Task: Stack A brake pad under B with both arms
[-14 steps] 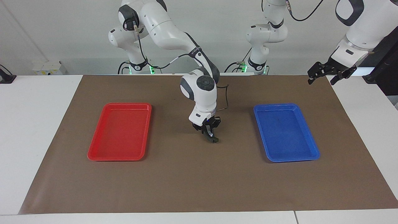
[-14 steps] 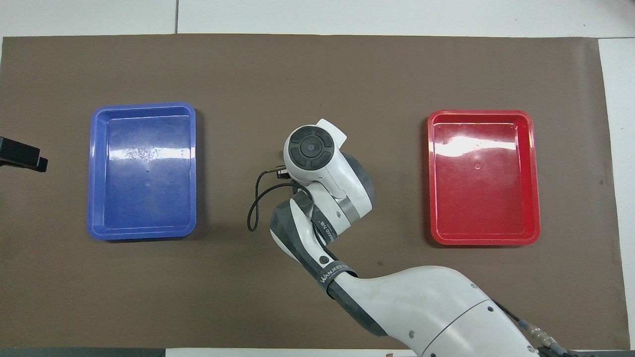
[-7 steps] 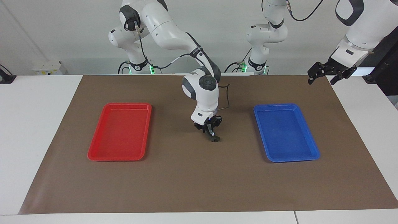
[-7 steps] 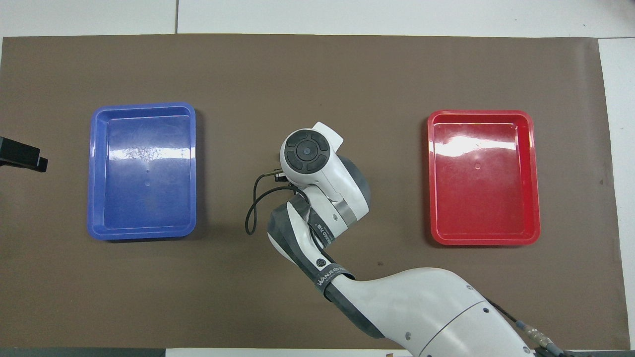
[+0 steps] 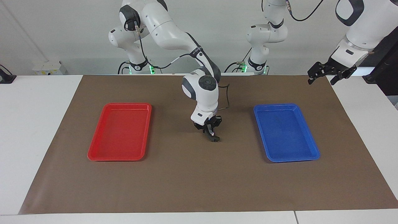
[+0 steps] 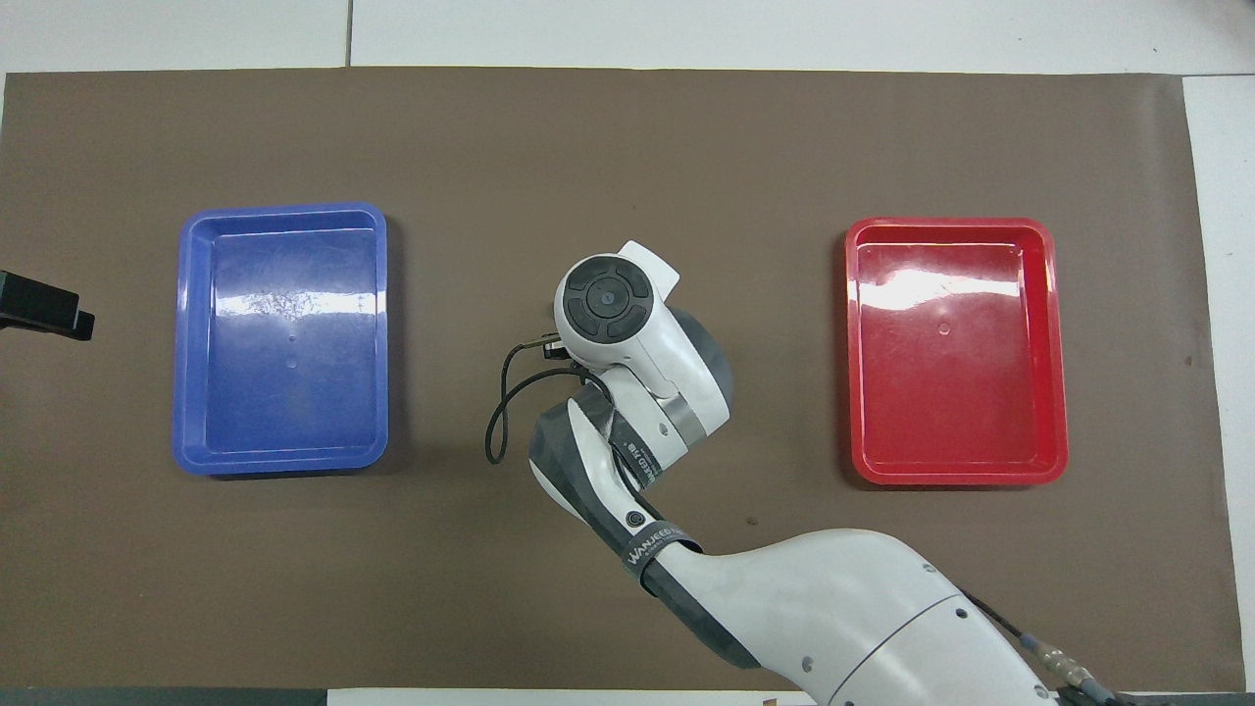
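Note:
My right gripper (image 5: 210, 130) hangs low over the middle of the brown mat, between the two trays. It is shut on a small dark brake piece (image 5: 215, 138) with a light spot. The piece slants down and its lower end is at the mat. I cannot tell whether it is the short pad A or the longer piece B. No other brake piece shows. In the overhead view the right wrist (image 6: 608, 299) hides the gripper and the piece. My left gripper (image 5: 321, 81) waits open and empty, raised over the mat's corner at the left arm's end, and shows at the overhead view's edge (image 6: 47, 312).
A red tray (image 5: 93, 154) lies toward the right arm's end and a blue tray (image 5: 311, 155) toward the left arm's end; both show empty. The brown mat (image 5: 199, 186) covers the white table. A black cable (image 6: 495, 422) loops off the right wrist.
My right gripper with the dark piece shifted slightly toward the left arm's end, then held still. The left arm has not moved.

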Controlling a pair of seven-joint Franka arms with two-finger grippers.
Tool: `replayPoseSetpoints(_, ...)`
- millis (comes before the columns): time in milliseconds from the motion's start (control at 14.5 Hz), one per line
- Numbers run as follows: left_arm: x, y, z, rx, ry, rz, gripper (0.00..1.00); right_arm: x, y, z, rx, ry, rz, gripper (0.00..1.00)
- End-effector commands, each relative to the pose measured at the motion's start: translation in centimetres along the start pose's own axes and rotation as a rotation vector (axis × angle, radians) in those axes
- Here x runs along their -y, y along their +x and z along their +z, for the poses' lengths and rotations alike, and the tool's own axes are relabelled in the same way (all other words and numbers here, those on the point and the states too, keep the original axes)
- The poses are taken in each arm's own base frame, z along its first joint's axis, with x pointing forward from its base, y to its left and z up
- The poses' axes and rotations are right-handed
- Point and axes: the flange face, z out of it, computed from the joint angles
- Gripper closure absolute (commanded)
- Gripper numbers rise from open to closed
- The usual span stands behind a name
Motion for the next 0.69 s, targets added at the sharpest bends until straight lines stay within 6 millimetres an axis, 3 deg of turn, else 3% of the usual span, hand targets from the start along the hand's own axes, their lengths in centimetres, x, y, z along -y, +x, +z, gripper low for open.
replayPoseSetpoints(0,0.25,-0.60,0.03,0.008,-0.011,0.008,0.00,-0.37,-0.15,0.25,-0.009,0.010,0.015,0.98)
replayPoseSetpoints(138,0.25,-0.60,0.03,0.008,-0.011,0.007,0.00,-0.49,-0.31,0.53,-0.009,0.010,0.019,0.94)
replayPoseSetpoints(207,0.25,-0.60,0.03,0.008,-0.011,0.007,0.00,-0.60,-0.29,0.50,-0.009,0.010,0.022,0.82)
replayPoseSetpoints(276,0.25,-0.60,0.03,0.008,-0.011,0.008,0.00,-0.62,-0.33,0.56,-0.007,0.010,0.025,0.46)
replayPoseSetpoints(345,0.25,-0.60,0.03,0.008,-0.011,0.007,0.00,-0.67,-0.40,0.63,-0.007,0.010,0.023,0.01)
replayPoseSetpoints(621,0.25,-0.60,0.03,0.008,-0.011,0.007,0.00,-0.56,-0.22,0.34,-0.015,0.015,0.024,0.00)
